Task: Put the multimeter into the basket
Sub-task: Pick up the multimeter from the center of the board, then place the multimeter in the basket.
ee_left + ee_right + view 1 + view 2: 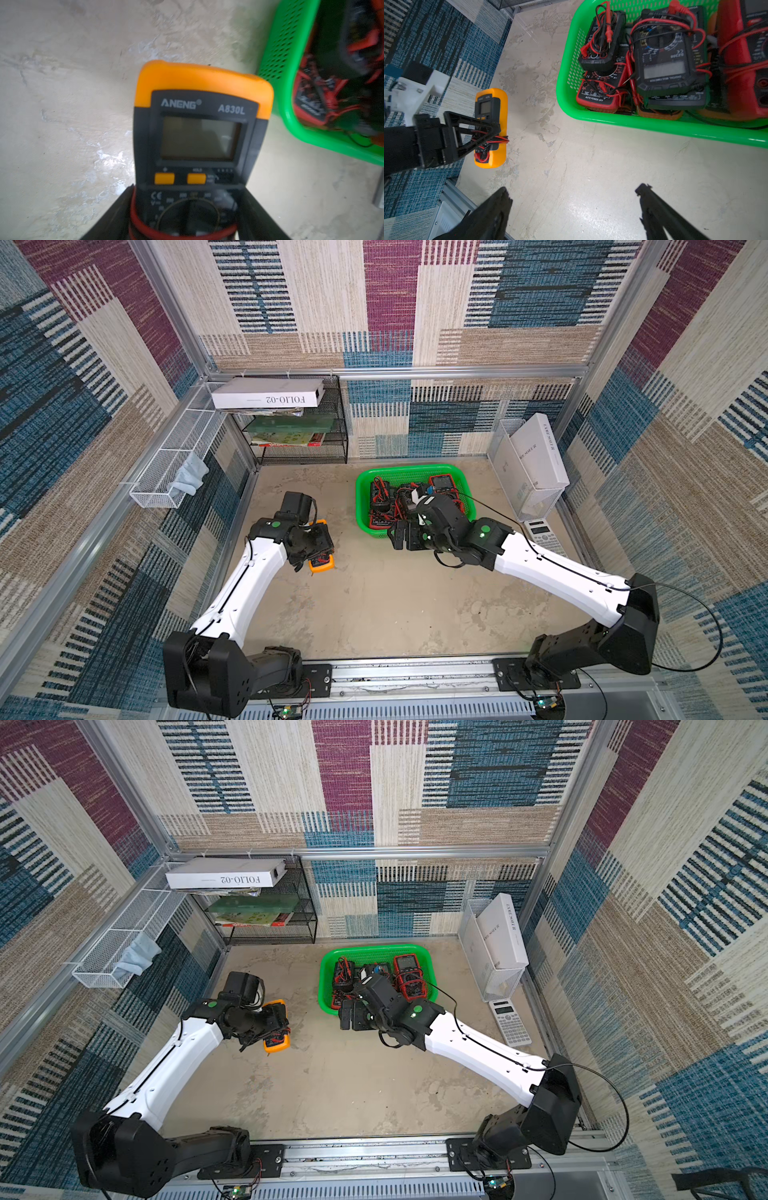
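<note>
An orange multimeter (199, 137) with red and black leads wound round its body is held well above the table's left part, also seen in both top views (322, 563) (276, 1045) and the right wrist view (503, 108). My left gripper (187, 199) is shut on its dial section, one finger on each long side. It does not rest on the table. The green basket (407, 469) (374, 948) (654, 124) stands to its right and farther back. My right gripper (574, 193) hangs open and holds nothing, just before the basket's near left corner (399, 535).
Several multimeters (664, 62) with tangled leads fill the basket. A calculator (544, 533) lies at the right wall below a white mesh holder with boxes (528, 464). A black mesh rack (299, 423) stands back left, and a white wire tray (174, 464) hangs on the left wall.
</note>
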